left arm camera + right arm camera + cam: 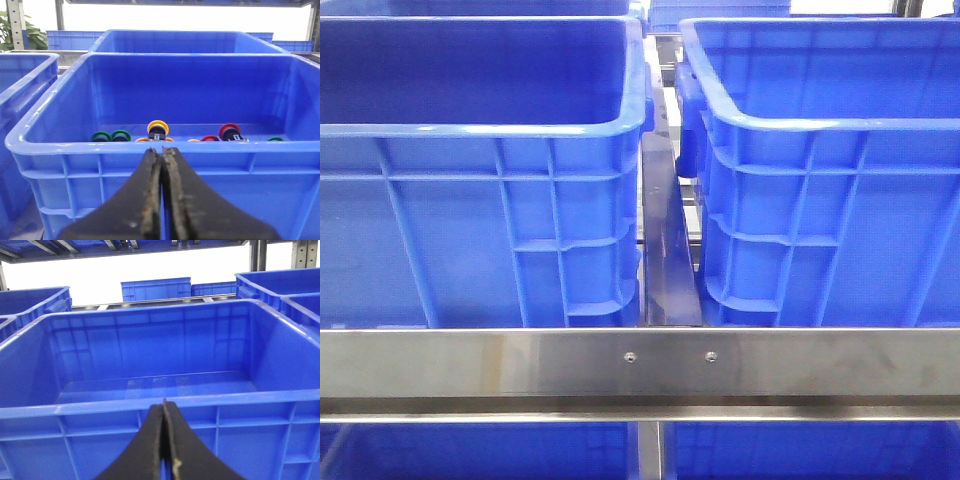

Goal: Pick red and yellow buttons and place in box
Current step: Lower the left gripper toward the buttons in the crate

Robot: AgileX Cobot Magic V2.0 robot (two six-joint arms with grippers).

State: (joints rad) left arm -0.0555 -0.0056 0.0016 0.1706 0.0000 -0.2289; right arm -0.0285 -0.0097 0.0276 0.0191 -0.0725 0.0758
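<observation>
In the left wrist view, a blue crate (75, 146) holds several buttons on its floor. A yellow button (158, 126) stands near the middle and a red button (229, 129) to its right. My left gripper (161, 150) is shut and empty, just outside that crate's near rim. The right wrist view shows the box (100, 408), empty inside, with a ribbed inner wall. My right gripper (163, 402) is shut on nothing in front of its near rim. In the front view the box (800, 125) is the right-hand crate; neither gripper shows there.
Green buttons (111, 135) lie at the crate's left, and another (274, 138) at its right. The darker-walled crate (470, 128) stands left of a narrow gap. A steel rail (640, 365) crosses in front. More blue crates (155, 289) stand behind.
</observation>
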